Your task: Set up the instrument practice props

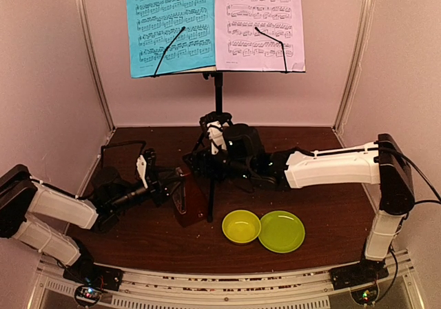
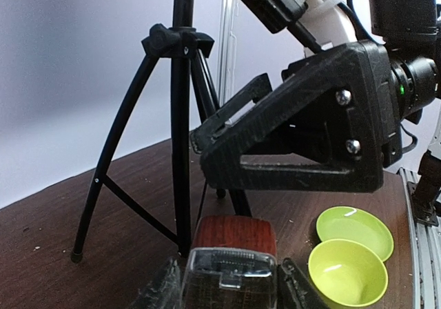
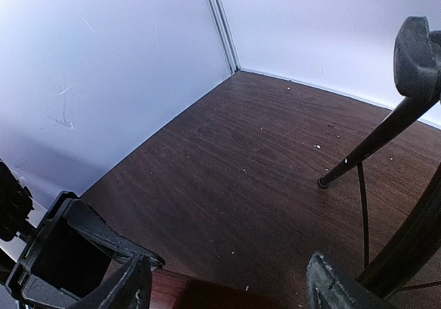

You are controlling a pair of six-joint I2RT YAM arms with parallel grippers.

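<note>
The black tripod music stand (image 1: 218, 95) stands at the back middle, with a blue sheet (image 1: 169, 23) on the left of its desk and a pale lilac sheet (image 1: 262, 19) on the right. The small brown metronome (image 1: 189, 198) stands upright on the table just left of the stand's pole. My left gripper (image 1: 179, 188) is shut on the metronome (image 2: 231, 240), its fingers against both sides of the clear cover. Just above and behind the metronome, my right gripper (image 1: 204, 161) hangs open; its wrist view shows only a wooden edge (image 3: 200, 296) low between the wide fingers.
A yellow-green bowl (image 1: 241, 226) and a green plate (image 1: 281, 231) sit side by side at the front, right of the metronome. The stand's legs (image 2: 180, 116) spread close around both grippers. White walls enclose the table on three sides.
</note>
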